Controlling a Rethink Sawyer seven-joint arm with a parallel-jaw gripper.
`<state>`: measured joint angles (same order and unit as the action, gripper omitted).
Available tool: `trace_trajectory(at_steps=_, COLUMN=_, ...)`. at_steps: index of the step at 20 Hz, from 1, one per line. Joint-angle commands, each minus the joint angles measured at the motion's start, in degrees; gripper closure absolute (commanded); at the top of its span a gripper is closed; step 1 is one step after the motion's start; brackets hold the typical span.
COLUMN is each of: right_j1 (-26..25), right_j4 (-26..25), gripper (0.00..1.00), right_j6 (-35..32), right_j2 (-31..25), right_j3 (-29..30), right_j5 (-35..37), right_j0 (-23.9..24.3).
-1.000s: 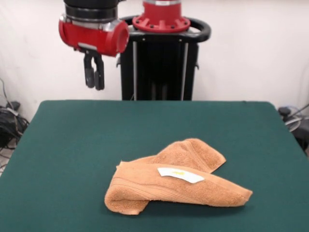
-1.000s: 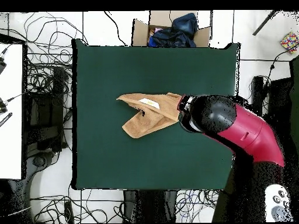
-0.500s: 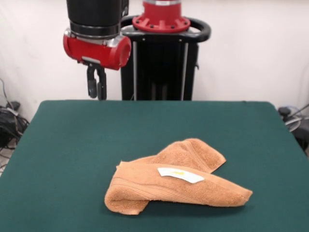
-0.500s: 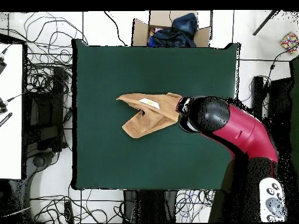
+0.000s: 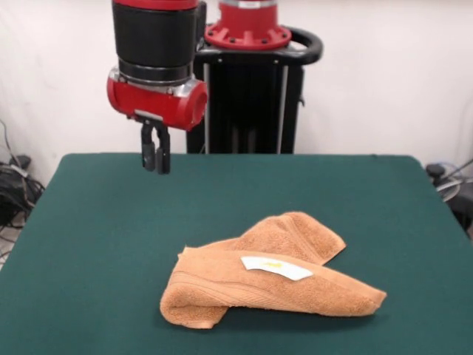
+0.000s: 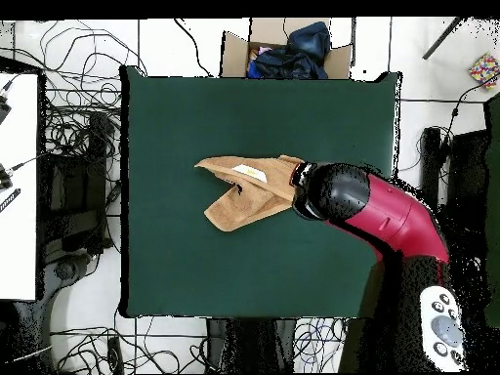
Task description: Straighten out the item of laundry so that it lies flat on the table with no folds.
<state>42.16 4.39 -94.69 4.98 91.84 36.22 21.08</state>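
The item of laundry (image 5: 266,281) is an orange-tan towel, folded over itself in a crumpled wedge with its white label on top, lying near the front middle of the green table (image 5: 96,222). My gripper (image 5: 155,154) hangs from the red and black arm high above one end of the towel, shut with nothing in it. In the overhead view the towel (image 6: 244,187) lies at the middle of the table (image 6: 195,273), and the arm's round head (image 6: 332,192) covers the towel's right tip and hides the gripper.
A cardboard box of dark clothes (image 6: 283,49) stands beyond the table's top edge. Cables (image 6: 78,146) litter the floor to the left, beside a white desk (image 6: 18,186).
The arm has come down and shifted a little to the right in the front view, bringing the gripper lower toward the table. The towel has not moved.
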Motion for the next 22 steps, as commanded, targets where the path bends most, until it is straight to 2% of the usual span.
trace_trajectory(at_steps=1, right_j1=-2.4, right_j4=10.4, gripper=1.0, right_j6=-19.5, right_j2=-6.0, right_j3=5.7, right_j5=-5.7, right_j0=-2.6)
trace_trajectory(at_steps=5, right_j1=-2.7, right_j4=17.4, gripper=1.0, right_j6=-22.1, right_j2=-7.1, right_j3=7.1, right_j5=-10.2, right_j0=-2.7)
trace_trajectory(at_steps=9, right_j1=-3.0, right_j4=19.8, gripper=1.0, right_j6=-20.7, right_j2=-6.4, right_j3=6.2, right_j5=-10.7, right_j0=-3.5)
trace_trajectory(at_steps=15, right_j1=-2.5, right_j4=26.5, gripper=1.0, right_j6=-24.6, right_j2=-10.5, right_j3=9.1, right_j5=-22.5, right_j0=-2.7)
trace_trajectory(at_steps=18, right_j1=-1.9, right_j4=27.7, gripper=1.0, right_j6=-26.1, right_j2=-13.6, right_j3=11.2, right_j5=-28.6, right_j0=-1.5)
trace_trajectory(at_steps=22, right_j1=-1.6, right_j4=29.2, gripper=1.0, right_j6=-27.1, right_j2=-14.3, right_j3=11.8, right_j5=-30.4, right_j0=-1.6)
